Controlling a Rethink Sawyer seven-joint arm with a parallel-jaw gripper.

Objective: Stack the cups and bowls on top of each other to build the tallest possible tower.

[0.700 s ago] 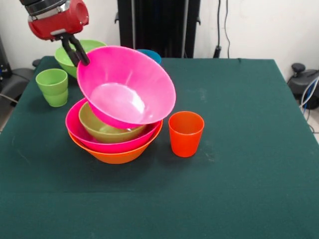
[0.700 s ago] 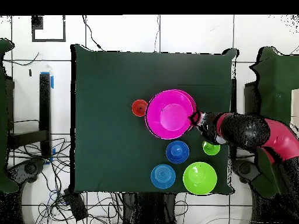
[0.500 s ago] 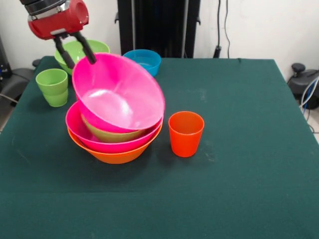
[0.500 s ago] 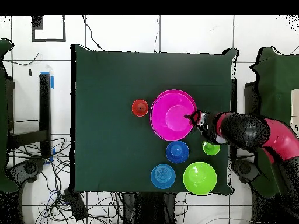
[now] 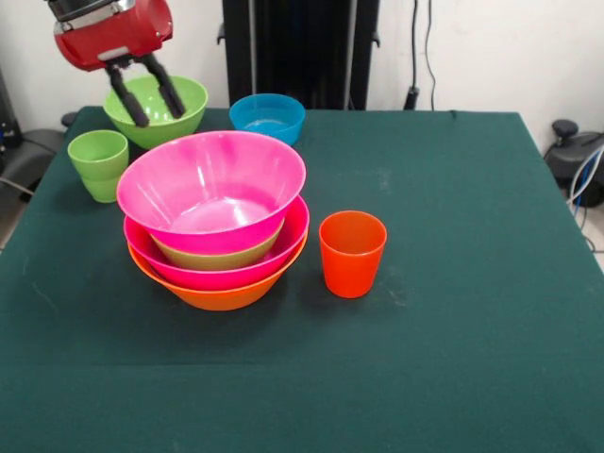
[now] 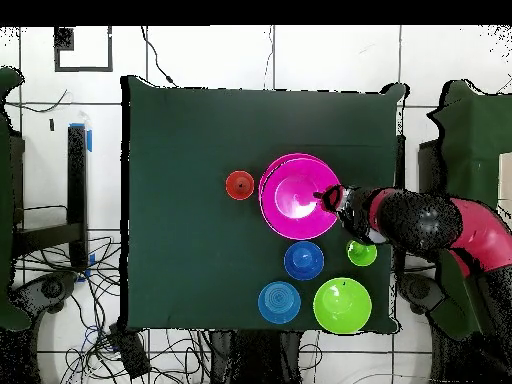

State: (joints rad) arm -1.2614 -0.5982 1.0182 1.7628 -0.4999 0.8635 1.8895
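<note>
We see the red and black arm's jaws (image 5: 146, 92) spread apart and holding nothing, just above the back rim of the top shiny pink plastic bowl (image 5: 211, 189). That bowl sits level in a stack: a green bowl (image 5: 219, 255) under it, then a second pink bowl (image 5: 226, 274), then the big orange bowl (image 5: 222, 297) on the dark green bench (image 5: 444, 311). The orange-red plastic cup (image 5: 352, 253) stands upright just beside the stack. The light green cup (image 5: 99, 164), a loose green bowl (image 5: 170, 118) and a light blue bowl (image 5: 267, 117) stand farther off.
</note>
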